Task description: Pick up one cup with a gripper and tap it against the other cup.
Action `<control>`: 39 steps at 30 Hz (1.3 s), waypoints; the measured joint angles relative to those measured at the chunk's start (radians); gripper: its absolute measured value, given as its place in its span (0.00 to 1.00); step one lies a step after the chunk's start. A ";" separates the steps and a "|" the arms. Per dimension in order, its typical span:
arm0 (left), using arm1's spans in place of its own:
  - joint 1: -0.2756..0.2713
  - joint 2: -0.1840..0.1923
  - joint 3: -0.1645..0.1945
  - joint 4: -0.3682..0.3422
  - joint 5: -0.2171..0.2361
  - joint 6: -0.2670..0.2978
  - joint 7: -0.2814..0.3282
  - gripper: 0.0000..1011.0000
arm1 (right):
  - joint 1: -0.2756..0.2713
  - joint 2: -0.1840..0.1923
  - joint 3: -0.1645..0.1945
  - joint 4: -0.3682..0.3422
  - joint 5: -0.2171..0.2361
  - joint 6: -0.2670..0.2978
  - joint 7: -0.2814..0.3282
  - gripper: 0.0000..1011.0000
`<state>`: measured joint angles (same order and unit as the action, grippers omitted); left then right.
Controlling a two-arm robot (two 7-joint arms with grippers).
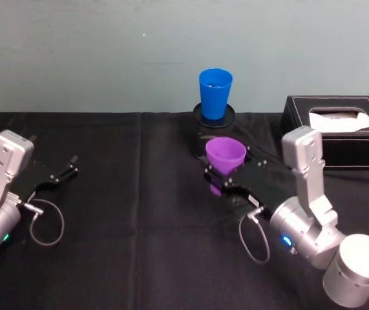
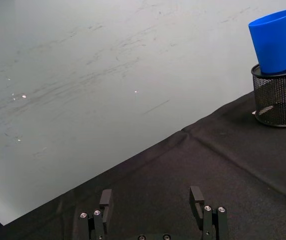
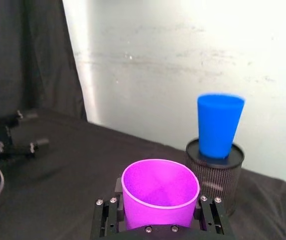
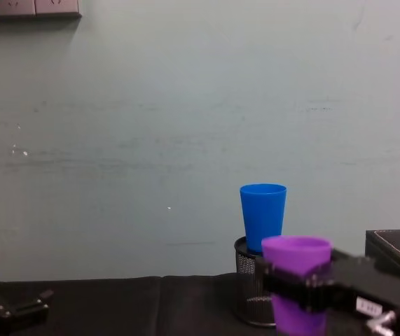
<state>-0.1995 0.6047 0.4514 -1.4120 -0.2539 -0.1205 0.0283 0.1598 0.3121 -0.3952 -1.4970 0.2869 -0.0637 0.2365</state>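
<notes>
The purple tumbler's (image 1: 225, 155) foot is cut off at the chest view's lower edge and half covered by the jaws from above. I cannot tell whether it rests on the black-draped surface (image 1: 119, 213) or hangs just over it.

The right gripper (image 1: 226, 175) reaches in from the right edge. Its jaws are closed about the tumbler's waist, one finger on each side, and hold it upright with its mouth up. It is smooth and tapered, wider at the rim (the wrist view looks straight into the hollow).

Just behind it, at the middle of the far edge, the blue tumbler (image 1: 215, 93) stands mouth-up on top of a black mesh holder (image 1: 200, 139). It is the same shape and bright. The two cups are apart, the purple rim lower than the blue one's.

The left gripper (image 1: 53, 148) lies idle near the left edge, jaws spread wide with nothing between them. A black tissue box (image 1: 339, 129) sits at the far right corner, partly cropped.
</notes>
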 joint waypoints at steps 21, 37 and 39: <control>0.000 0.000 0.000 0.000 0.000 0.000 0.000 0.99 | -0.029 0.011 0.037 -0.092 0.018 0.036 0.016 0.73; 0.000 0.000 0.000 0.000 0.000 0.000 0.000 0.99 | -0.027 0.011 0.035 -0.088 0.019 0.035 0.016 0.73; 0.000 0.000 0.000 0.000 0.000 0.000 0.000 0.99 | -0.027 0.011 0.035 -0.088 0.019 0.035 0.016 0.73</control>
<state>-0.1995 0.6047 0.4514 -1.4120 -0.2539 -0.1205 0.0283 0.1329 0.3228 -0.3603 -1.5851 0.3058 -0.0286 0.2521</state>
